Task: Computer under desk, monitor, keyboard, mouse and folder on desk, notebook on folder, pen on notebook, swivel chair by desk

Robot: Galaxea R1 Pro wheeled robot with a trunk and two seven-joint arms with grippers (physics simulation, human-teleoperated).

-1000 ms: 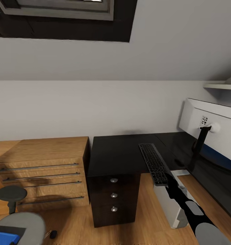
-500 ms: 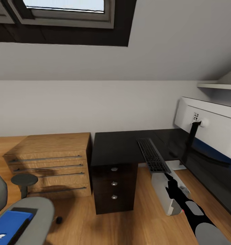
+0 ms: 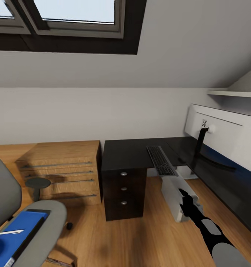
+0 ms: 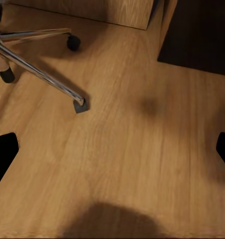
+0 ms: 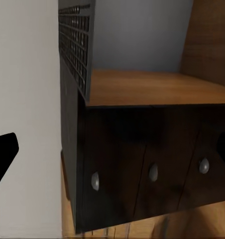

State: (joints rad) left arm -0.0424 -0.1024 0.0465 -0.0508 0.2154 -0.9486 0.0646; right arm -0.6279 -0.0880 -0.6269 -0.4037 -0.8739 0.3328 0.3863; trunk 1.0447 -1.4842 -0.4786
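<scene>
One slim dark grey keyboard lies on the glossy black L-shaped desk, overhanging its edge beside one white-backed monitor. One bright blue folder rests on the grey swivel chair, cut off by the frame. The right gripper hangs empty, its fingers spread wide in the wrist view; the left gripper's fingers also stand wide apart.

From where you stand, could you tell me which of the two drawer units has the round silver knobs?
The dark three-drawer unit under the glossy black desk has them. The low oak chest beside it, nearer the swivel chair, has long bar handles.

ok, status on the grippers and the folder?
Both grippers open, empty: right gripper low over the computer, short of the keyboard. Folder on swivel chair, white pen on it. Mouse on desk beside keyboard.
</scene>
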